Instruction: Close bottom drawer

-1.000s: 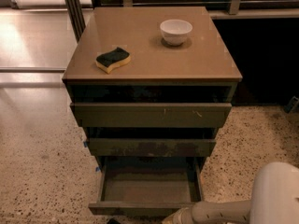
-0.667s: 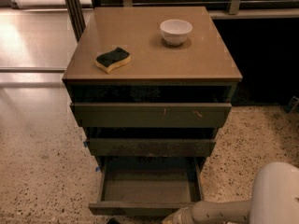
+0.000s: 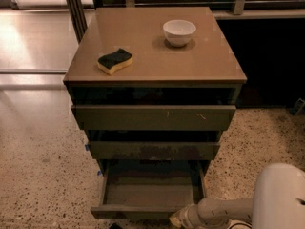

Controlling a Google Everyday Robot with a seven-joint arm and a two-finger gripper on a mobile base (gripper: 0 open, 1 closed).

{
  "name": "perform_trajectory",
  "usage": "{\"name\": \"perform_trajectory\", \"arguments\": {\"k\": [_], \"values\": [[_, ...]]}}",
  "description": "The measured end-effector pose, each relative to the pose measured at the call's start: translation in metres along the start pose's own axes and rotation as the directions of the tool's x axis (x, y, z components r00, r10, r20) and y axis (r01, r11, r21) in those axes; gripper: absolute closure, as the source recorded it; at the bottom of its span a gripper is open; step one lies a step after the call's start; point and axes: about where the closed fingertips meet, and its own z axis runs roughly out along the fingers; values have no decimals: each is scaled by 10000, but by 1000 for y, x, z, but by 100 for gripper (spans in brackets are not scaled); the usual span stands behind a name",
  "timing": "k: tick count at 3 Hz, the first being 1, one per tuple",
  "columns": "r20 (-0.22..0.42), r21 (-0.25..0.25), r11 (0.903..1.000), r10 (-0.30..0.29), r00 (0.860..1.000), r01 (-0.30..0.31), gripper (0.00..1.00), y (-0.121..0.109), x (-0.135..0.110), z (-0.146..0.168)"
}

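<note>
The bottom drawer (image 3: 150,192) is pulled out from the cabinet, its shallow tray empty and its flat front (image 3: 138,212) near the bottom edge of the camera view. My gripper (image 3: 177,219) sits at the right end of that front, at the end of my white arm (image 3: 224,210) that comes in from the lower right. Its fingers are largely hidden below the drawer front and the frame edge. Above it, the mid-width worn drawer (image 3: 153,150) and the widest scratched drawer (image 3: 153,118) are pushed in further.
The cabinet top (image 3: 155,56) carries a yellow-and-black sponge (image 3: 115,61) and a white bowl (image 3: 179,32). Speckled floor (image 3: 43,175) lies to either side. A dark recess stands to the right of the cabinet, and my white base (image 3: 281,199) fills the lower right.
</note>
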Motion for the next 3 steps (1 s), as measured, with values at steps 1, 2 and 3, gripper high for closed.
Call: {"name": "perform_trajectory", "arguments": {"k": [1, 2, 3], "values": [[8, 96, 9999, -36, 10000, 36, 100, -5, -2, -1], [287, 694, 9974, -197, 9994, 176, 100, -33, -26, -3], [287, 695, 9974, -195, 9994, 174, 100, -33, -26, -3]]}}
